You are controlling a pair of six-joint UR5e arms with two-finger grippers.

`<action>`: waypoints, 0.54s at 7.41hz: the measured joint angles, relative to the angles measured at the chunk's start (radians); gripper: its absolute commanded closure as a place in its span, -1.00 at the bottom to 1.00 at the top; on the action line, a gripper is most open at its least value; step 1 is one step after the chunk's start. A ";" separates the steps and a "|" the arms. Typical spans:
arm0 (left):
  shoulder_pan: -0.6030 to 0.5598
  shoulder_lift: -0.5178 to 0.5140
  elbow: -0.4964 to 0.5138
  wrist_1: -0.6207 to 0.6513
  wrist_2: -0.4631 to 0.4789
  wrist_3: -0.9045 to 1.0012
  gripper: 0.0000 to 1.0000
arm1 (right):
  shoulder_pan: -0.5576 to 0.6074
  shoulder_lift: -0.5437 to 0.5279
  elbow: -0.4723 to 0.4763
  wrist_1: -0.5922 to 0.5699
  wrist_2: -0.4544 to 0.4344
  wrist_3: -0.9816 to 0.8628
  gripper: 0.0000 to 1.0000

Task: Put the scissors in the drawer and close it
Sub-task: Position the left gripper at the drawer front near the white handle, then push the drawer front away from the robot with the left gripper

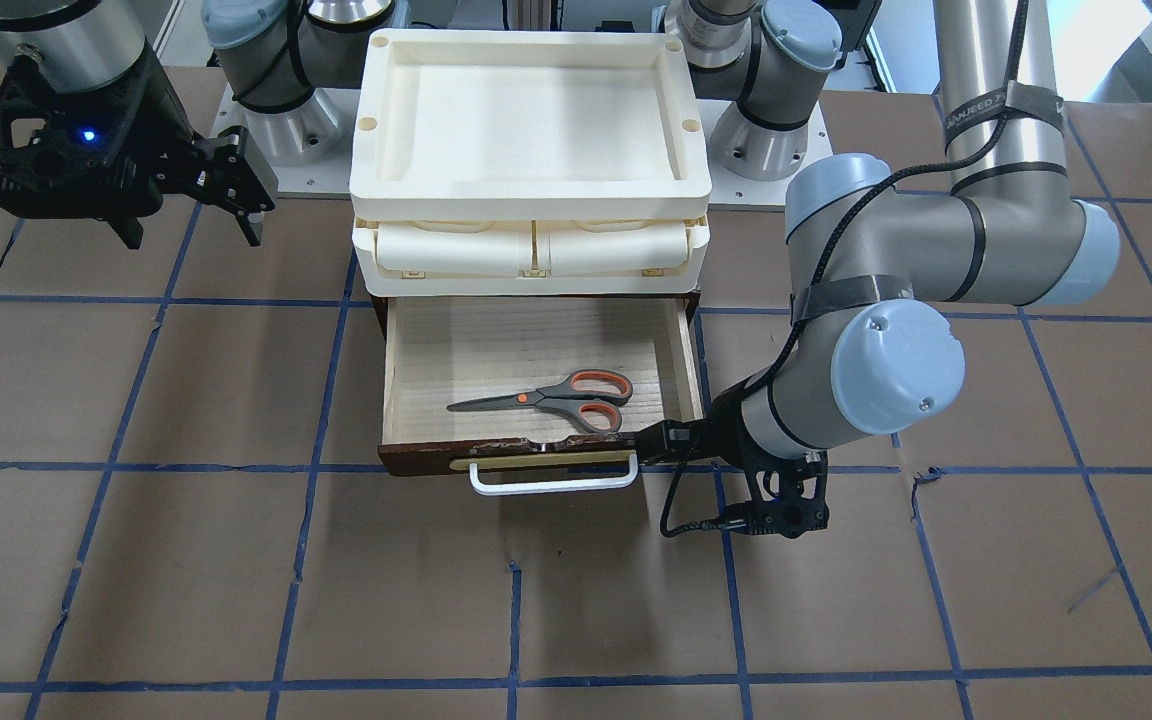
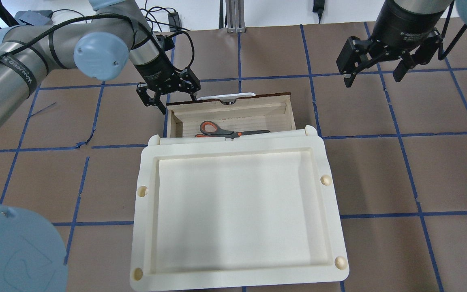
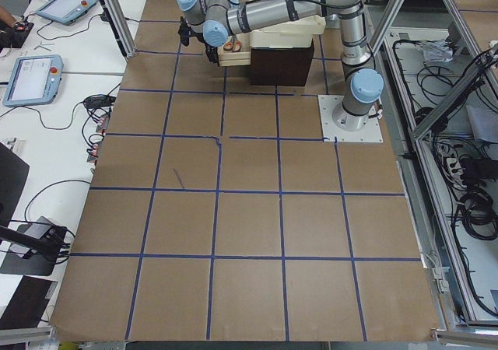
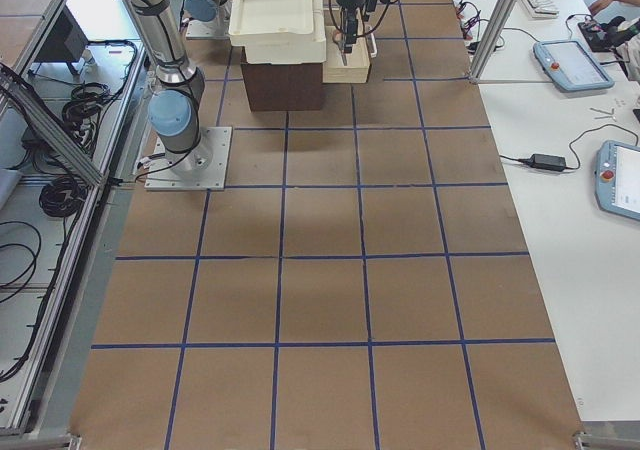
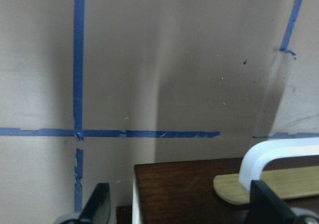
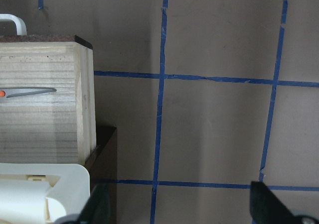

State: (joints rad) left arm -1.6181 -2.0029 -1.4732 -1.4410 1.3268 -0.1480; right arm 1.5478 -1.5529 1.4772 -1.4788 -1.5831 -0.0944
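Observation:
The scissors (image 1: 548,398), grey with orange-lined loops, lie flat inside the open drawer (image 1: 496,340), blades toward the view's left. The drawer is pulled out from under the cream tray unit, its dark front and white bar handle (image 1: 551,482) facing away from the robot. My left gripper (image 2: 175,100) is open and straddles the front corner of the drawer near the handle's end. In the left wrist view its fingers (image 5: 97,204) frame that dark corner and the handle (image 5: 279,154). My right gripper (image 2: 373,77) hangs open and empty over bare table, well to the side of the drawer.
A cream plastic tray unit (image 2: 144,211) sits over the drawer's cabinet. Brown table with blue tape grid (image 2: 399,162) spreads all around. Both arm bases (image 1: 276,130) stand behind the unit. Desks with tablets (image 4: 575,65) line the far side.

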 measured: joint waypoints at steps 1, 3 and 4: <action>-0.007 0.002 0.000 -0.007 -0.002 -0.008 -1.00 | 0.000 0.000 0.000 0.000 0.000 -0.001 -1.00; -0.012 0.010 -0.002 -0.034 -0.008 -0.014 -1.00 | 0.000 0.000 0.000 0.000 0.001 -0.002 -1.00; -0.015 0.013 -0.003 -0.050 -0.015 -0.015 -1.00 | 0.001 0.000 0.000 0.000 0.001 -0.003 -1.00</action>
State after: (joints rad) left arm -1.6334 -1.9894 -1.4759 -1.4911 1.3118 -0.1625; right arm 1.5484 -1.5524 1.4772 -1.4788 -1.5817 -0.0973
